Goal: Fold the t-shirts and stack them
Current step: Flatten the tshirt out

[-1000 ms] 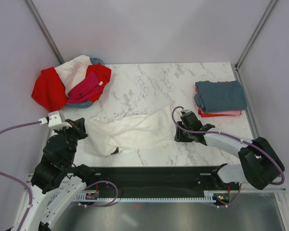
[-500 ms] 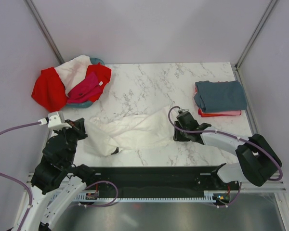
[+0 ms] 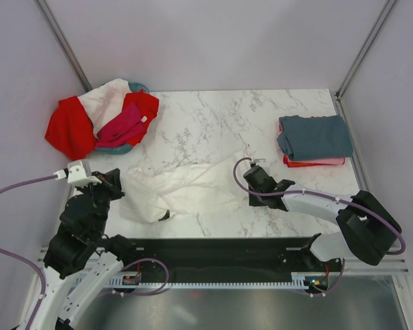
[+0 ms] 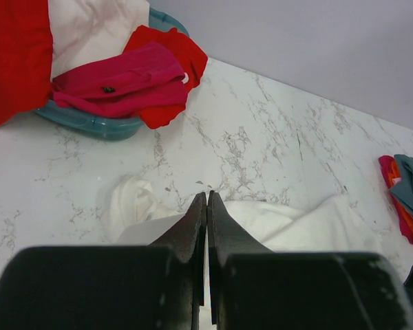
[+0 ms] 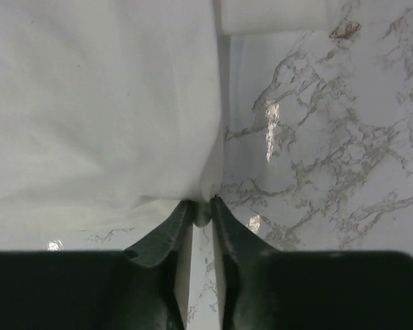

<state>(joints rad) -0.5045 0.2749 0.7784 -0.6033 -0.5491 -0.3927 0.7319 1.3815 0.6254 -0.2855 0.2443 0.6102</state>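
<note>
White t-shirt (image 3: 186, 189), soft, matte and rumpled, lay spread mid-frame on the glossy, grey-veined marble-look surface (image 3: 213, 113). Right fingers (image 5: 166, 230) pinched its hem at the right edge. Left fingers (image 4: 190, 230) were pressed shut tip to tip high above its left edge. Folded slate grey-blue t-shirt (image 3: 315, 136) sat atop coral pink t-shirt (image 3: 330, 161), right of frame. Red t-shirt (image 3: 69, 127) and magenta t-shirt (image 3: 124, 124) were heaped limp over the round teal basket (image 4: 89, 125), upper left.
</note>
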